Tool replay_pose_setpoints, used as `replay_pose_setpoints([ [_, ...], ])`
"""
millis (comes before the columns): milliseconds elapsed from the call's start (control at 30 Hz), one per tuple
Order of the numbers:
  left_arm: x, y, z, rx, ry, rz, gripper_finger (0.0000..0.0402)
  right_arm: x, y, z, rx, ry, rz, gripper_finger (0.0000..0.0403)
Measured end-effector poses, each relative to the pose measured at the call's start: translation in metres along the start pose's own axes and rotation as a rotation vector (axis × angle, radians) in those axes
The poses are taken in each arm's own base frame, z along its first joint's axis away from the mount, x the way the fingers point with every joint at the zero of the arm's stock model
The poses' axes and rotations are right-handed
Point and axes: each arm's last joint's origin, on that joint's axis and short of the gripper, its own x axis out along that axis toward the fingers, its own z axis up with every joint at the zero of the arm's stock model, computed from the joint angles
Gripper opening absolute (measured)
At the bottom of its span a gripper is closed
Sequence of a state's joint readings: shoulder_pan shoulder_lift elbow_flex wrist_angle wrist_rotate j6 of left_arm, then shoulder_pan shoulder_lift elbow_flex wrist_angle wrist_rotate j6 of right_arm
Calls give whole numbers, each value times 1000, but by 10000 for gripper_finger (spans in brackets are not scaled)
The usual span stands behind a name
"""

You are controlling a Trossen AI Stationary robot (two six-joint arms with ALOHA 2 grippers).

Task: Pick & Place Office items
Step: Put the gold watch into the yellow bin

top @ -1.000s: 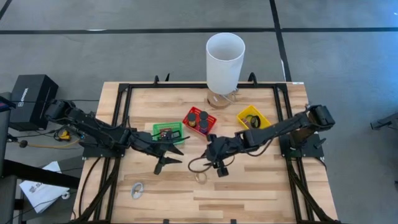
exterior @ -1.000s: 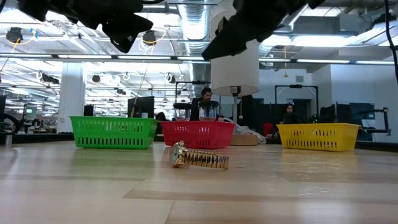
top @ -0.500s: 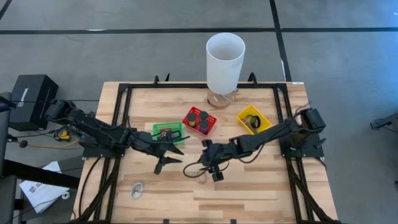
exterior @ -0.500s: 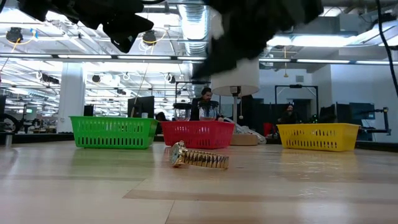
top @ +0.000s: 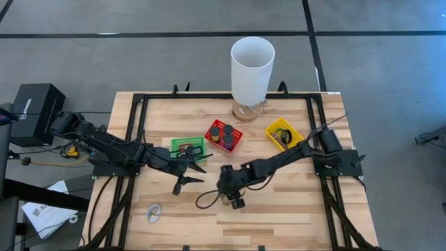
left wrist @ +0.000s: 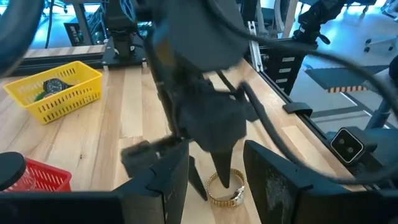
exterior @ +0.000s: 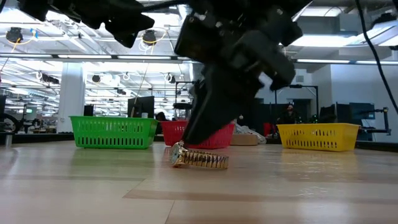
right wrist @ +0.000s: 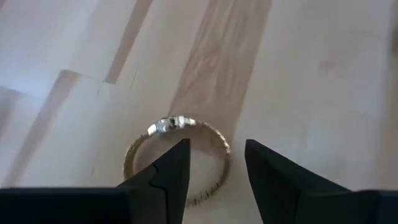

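Observation:
A gold wristwatch (exterior: 200, 159) lies on the bare wood near the table's middle, resting on the edge of its band loop (right wrist: 176, 157). My right gripper (right wrist: 216, 144) is open and points down over it, one finger on each side of the band's arc. I cannot tell whether a fingertip (exterior: 181, 140) touches the watch. My left gripper (top: 189, 178) is open and hangs above the table beside the green basket (top: 187, 146); its wrist view shows the watch (left wrist: 225, 196) under the right arm. A silvery clip (top: 153, 213) lies near the table's near left corner.
The red basket (top: 224, 136) holds jars with black lids, and the yellow basket (top: 283, 132) holds a dark item. Both stand in a row with the green one. The tall white cylinder (top: 251, 70) stands at the far edge. Bare wood stretches along the near side.
My right gripper has swung toward the table's left and slightly toward the near edge, and has come down from high above the table until its open fingers stand over the gold watch. The watch has stayed where it was.

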State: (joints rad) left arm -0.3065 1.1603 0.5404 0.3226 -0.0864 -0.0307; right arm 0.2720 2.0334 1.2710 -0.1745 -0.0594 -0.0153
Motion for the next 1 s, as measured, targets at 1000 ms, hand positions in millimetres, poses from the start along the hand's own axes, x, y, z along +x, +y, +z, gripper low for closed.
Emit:
replay_pose_setpoints([
  [1000, 0, 0, 0, 0, 0, -3, 149, 25, -14, 5, -120, 95, -17, 9],
])
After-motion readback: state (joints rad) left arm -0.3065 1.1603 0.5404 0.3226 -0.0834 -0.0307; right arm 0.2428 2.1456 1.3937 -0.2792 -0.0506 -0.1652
